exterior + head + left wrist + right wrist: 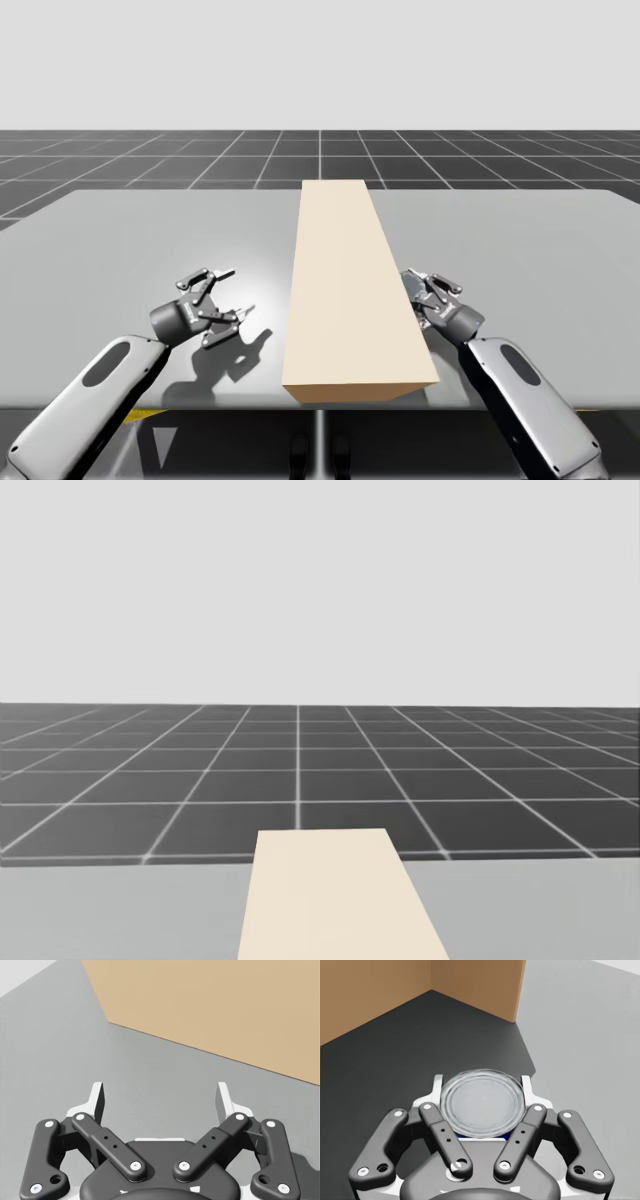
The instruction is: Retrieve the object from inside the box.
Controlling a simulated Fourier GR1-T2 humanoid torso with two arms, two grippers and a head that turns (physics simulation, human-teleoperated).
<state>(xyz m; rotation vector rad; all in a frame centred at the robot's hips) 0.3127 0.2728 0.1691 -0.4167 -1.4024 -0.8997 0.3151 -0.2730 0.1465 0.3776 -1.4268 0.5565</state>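
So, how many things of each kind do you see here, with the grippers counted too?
tan box: 1
silver-topped can: 1
grippers: 2, left gripper and right gripper
total: 4

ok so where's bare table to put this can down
Widest bare table lies right of the beige box, beyond my right gripper, which holds the can. Left of the box, the patch beyond my open left gripper is bare too. Tight: the strip between right gripper and box.
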